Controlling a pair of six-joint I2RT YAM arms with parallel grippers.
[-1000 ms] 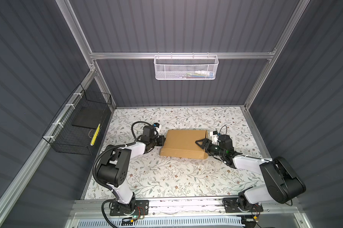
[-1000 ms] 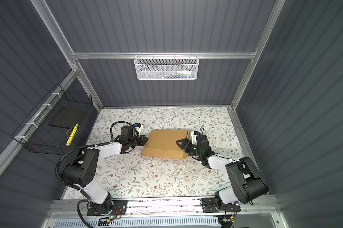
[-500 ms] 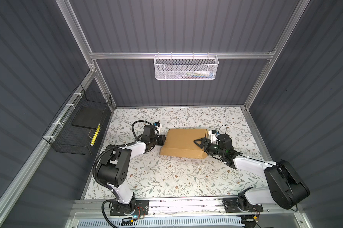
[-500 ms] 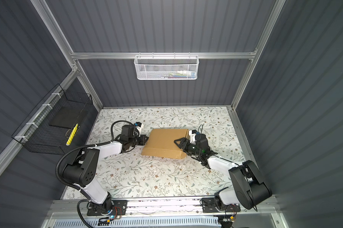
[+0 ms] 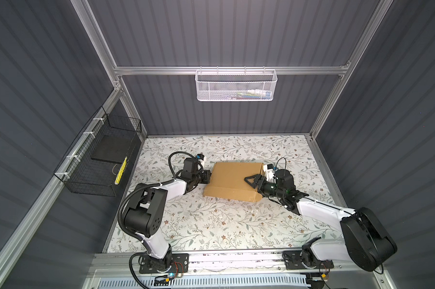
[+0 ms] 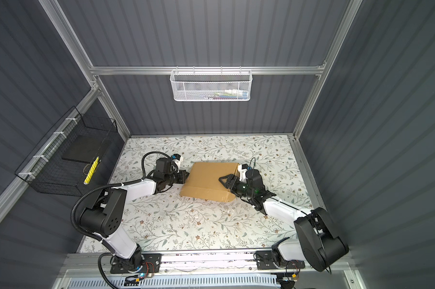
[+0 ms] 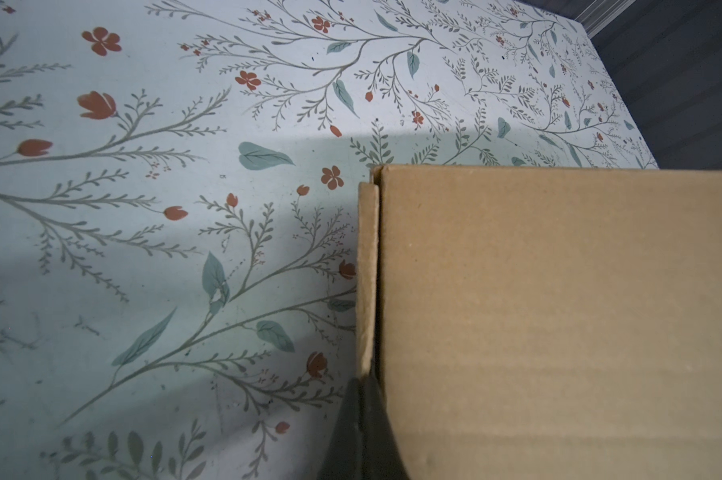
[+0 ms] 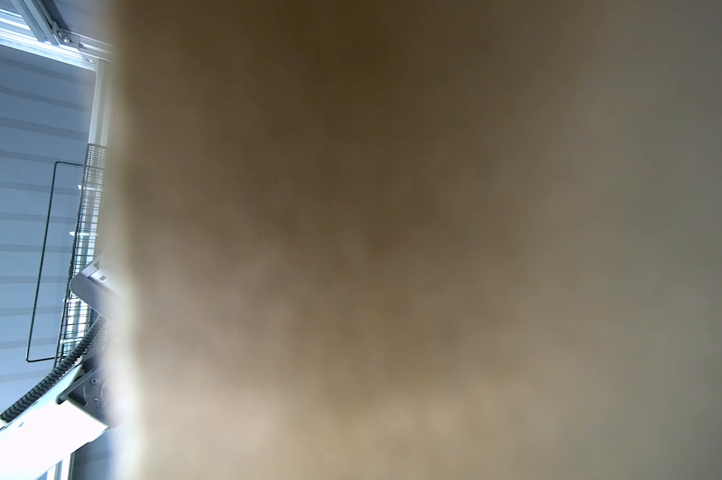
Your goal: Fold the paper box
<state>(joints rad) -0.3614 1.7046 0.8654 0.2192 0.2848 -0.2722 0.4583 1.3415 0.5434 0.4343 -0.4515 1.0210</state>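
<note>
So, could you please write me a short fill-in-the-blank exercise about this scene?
The paper box lies on the ____-patterned table. The left hand, at the box's edge, is ____. The white mesh basket hangs on the ____ rail. The black wire basket holds a ____ stick.
Missing: floral; shut; back; yellow.

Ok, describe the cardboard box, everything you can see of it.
The cardboard box is plain brown corrugated card, a shallow rectangle only partly folded, lying slightly askew on the flowered table. The left wrist view shows a narrow side flap standing along its edge. The shut left claw meets its left side; the right claw reaches over its top at the right end. No print or tape shows.
</note>
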